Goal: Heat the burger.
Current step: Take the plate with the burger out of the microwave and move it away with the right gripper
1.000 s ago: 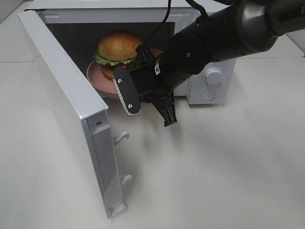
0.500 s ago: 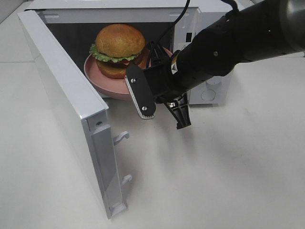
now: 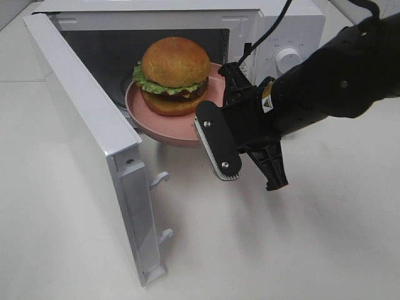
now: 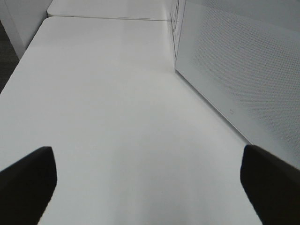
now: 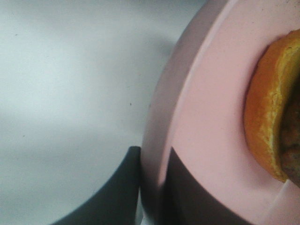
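Fingers (image 5: 117, 192) of the right gripper (image 5: 152, 187) were pinched narrow on the rim of the pink plate (image 5: 206, 117), one dark finger on each side of the rim in the right wrist view. From the high camera that gripper (image 3: 240, 106) sat at about four o'clock of the plate (image 3: 165, 128), its black arm (image 3: 331, 81) running off toward three o'clock. On the plate rode the burger (image 3: 174, 75), golden domed bun on top, frilly green lettuce and a dark patty under it, upright. Plate and burger hung at the mouth of the white microwave (image 3: 275, 25), partly inside the cavity, the near rim sticking out past the opening. At nine o'clock of the plate the microwave door (image 3: 94, 144) stood swung wide open, with two white latch hooks (image 3: 159, 180) showing on its edge. At the plate's three o'clock, a round dial (image 3: 289, 57) showed on the control panel. Over on the left wrist view, the left gripper (image 4: 150, 183) was spread wide, its two dark fingertips (image 4: 28, 183) at the frame's corners above the bare white table (image 4: 117, 117), holding nothing, with the microwave's perforated door window (image 4: 243, 70) beside it.
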Controlling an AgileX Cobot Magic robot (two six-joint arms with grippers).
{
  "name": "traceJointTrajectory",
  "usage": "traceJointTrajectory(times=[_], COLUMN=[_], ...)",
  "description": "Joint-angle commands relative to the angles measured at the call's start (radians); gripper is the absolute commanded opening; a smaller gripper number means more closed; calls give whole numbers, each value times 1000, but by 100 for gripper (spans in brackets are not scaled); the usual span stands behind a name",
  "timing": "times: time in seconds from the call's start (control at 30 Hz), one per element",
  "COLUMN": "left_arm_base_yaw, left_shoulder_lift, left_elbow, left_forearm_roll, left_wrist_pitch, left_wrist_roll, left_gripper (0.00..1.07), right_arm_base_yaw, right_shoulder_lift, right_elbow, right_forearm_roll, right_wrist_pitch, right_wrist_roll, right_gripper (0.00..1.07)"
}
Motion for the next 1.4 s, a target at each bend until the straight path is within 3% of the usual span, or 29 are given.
traceJointTrajectory(times=[0.03, 0.63, 0.97, 1.4], left_arm_base_yaw=[2, 2, 2, 2], left_shoulder_lift=[-18, -18, -18, -18], left_elbow=[0, 0, 0, 0], left_forearm_roll=[1, 1, 1, 1], left_wrist_pitch=[-13, -13, -13, -13], left_wrist_roll=[-3, -3, -3, -3], left_gripper=[100, 100, 100, 100], right_arm_base_yaw=[-22, -19, 54, 55], right_shoulder_lift=[-51, -328, -477, -659], right_elbow=[25, 262, 333, 350], right_forearm_roll=[10, 8, -58, -142], right_wrist_pitch=[-56, -37, 103, 249], right_wrist_roll=[29, 37, 100, 267], right_gripper=[0, 0, 0, 0])
